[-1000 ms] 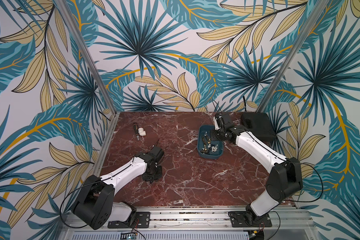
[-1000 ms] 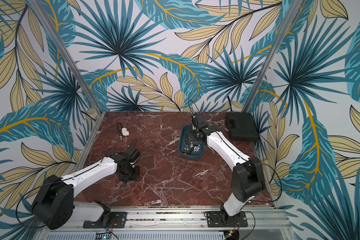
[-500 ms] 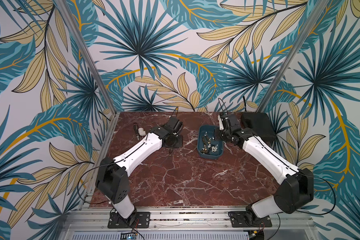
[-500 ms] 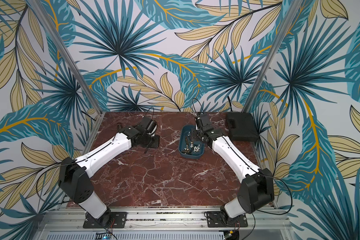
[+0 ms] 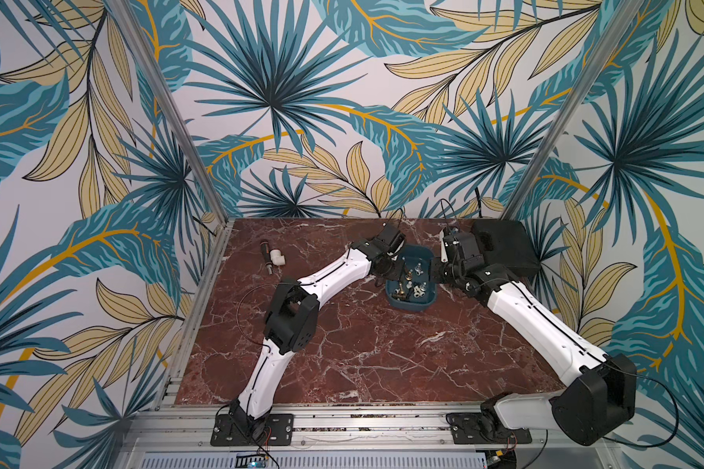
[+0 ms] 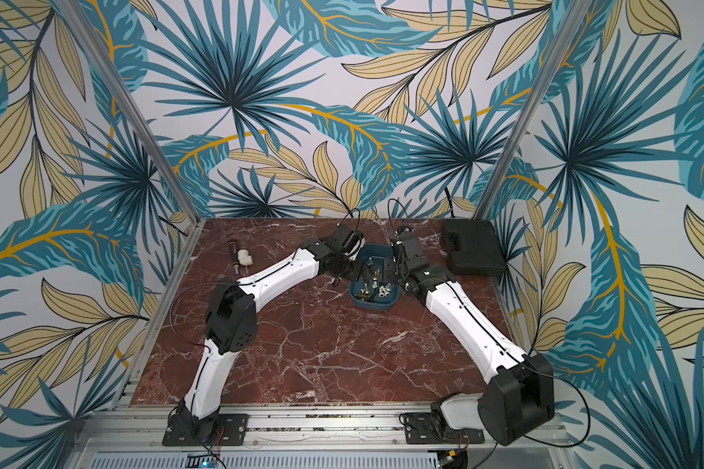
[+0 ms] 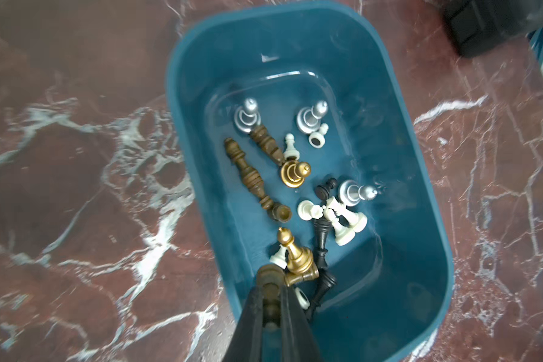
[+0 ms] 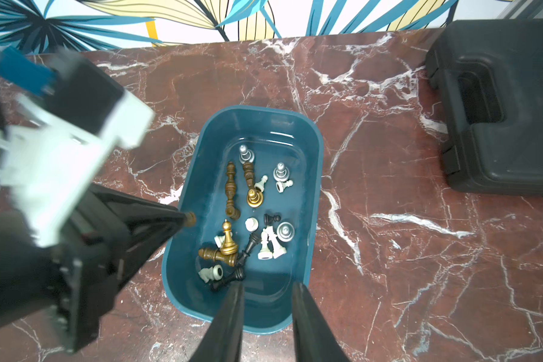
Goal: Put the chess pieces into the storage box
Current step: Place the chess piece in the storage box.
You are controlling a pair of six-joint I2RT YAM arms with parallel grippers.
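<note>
crowding the storage box (image 8: 308, 203), left hand (image 7: 270, 291) clamped on brown piece (image 7: 269, 275), right hand (image 8: 267, 290) apart, black case (image 8: 514, 150) near

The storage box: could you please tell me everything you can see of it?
The box is a teal, glossy plastic-looking tub, rectangular with rounded corners and sloping walls, lidless, sitting upright on the marbled table. Some twenty chess pieces lie or stand on its floor. The left hand holds a brown piece at one long rim; the open right hand hovers over a short end. Whether either touches it cannot be told.
</note>
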